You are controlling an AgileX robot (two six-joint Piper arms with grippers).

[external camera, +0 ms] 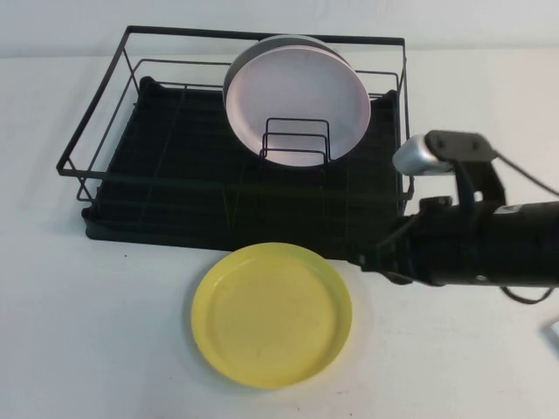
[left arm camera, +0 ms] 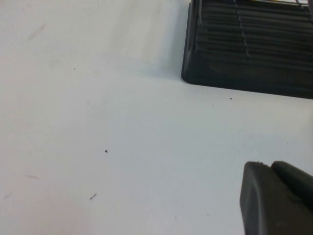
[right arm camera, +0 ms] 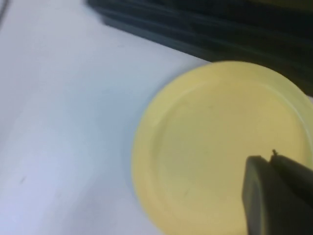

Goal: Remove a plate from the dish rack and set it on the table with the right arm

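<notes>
Plate: my pale-yellow plate (external camera: 272, 314) lies flat on the bench (external camera: 96, 332), face up, just in front of the dish rack (external camera: 236, 188) and right up against its tray edge.
Dish rack: black wire frame on a black tray, standing on the bench behind the plate; its small wire holder sits near the middle.
Other plates: a pale pink plate (external camera: 301, 105) stands on edge in the rack's holder, with a grey plate (external camera: 240, 65) close behind it.
Right arm: my right arm (external camera: 489, 244) reaches in beside the rack's near right corner, to the right of the plate and clear of it.
Right pincer: my right pincer (right arm camera: 276, 193) shows only as a dark tip in the right wrist view, above the yellow plate's inner face and not gripping it; it is clenched on nothing.
Left pincer: my left pincer (left arm camera: 274, 198) shows as a dark tip over bare bench, well apart from a corner of the rack's tray; it is closed.
</notes>
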